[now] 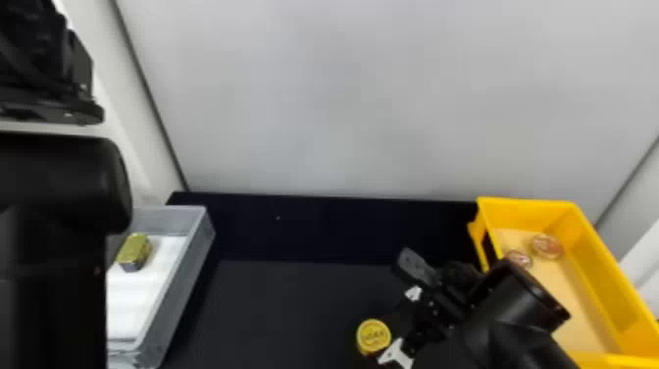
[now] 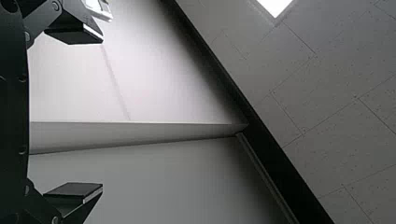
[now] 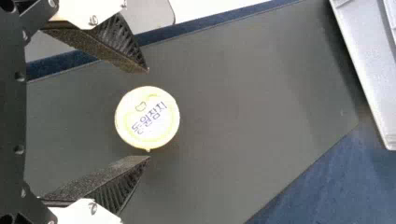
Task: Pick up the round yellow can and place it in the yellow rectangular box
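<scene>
Head view: at the right stands the yellow rectangular plastic box [image 1: 603, 275], holding two small round reddish, clear-looking items [image 1: 546, 246] on its pale floor. At the left, a grey plastic box [image 1: 171, 289] with a white base holds a yellow-green rectangular tin [image 1: 134, 251], partly behind the black left arm [image 1: 54, 245]. A broad stretch of dark bench [image 1: 274, 304] separates the boxes, its far edge along a grey wall [image 1: 367, 98]. The round yellow can [image 1: 373, 336] lies there, beside the black right hand [image 1: 387, 303], whose arm overlaps the yellow box's near side.

Left wrist view: the left hand [image 2: 102, 113] has its fingers wide apart, with wall and ceiling [image 2: 345, 93] beyond.

Right wrist view: the right hand is open, the can between its fingertips, closer to one.
</scene>
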Available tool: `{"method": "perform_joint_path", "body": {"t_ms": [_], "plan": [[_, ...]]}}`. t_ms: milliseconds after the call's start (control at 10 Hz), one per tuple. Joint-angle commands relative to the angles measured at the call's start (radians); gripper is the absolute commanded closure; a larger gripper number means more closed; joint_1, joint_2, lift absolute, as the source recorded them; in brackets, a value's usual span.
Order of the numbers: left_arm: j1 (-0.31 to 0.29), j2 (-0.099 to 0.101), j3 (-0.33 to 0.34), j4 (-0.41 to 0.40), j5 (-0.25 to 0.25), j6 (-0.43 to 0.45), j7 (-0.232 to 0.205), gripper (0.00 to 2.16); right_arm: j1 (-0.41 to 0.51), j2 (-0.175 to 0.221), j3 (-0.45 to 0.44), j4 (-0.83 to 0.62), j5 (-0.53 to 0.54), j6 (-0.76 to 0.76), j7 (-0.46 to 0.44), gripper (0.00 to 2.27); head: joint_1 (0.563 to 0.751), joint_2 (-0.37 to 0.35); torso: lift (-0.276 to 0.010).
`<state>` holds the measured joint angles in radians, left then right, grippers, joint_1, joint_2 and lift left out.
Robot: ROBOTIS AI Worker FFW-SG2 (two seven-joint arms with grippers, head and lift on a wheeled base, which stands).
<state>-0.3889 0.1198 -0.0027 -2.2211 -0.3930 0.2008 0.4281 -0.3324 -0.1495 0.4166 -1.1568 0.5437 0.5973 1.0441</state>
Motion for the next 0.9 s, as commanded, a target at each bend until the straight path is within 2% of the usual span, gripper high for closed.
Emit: {"method": "perform_joint_path", "body": {"t_ms": [0,800], "plan": [[-0.001,0.0,0.0,0.0,0.0,-0.001,0.0,0.15,-0.008,0.01,-0.002,0.04,-0.007,-0.023,-0.007,0.15,0.663,0.054,-0.01],[-0.01,0.0,-0.007,0.0,0.003,-0.003,-0.001,0.15,-0.037,0.027,-0.004,0.149,-0.011,-0.106,-0.047,0.16,0.663,0.054,-0.01]]}}
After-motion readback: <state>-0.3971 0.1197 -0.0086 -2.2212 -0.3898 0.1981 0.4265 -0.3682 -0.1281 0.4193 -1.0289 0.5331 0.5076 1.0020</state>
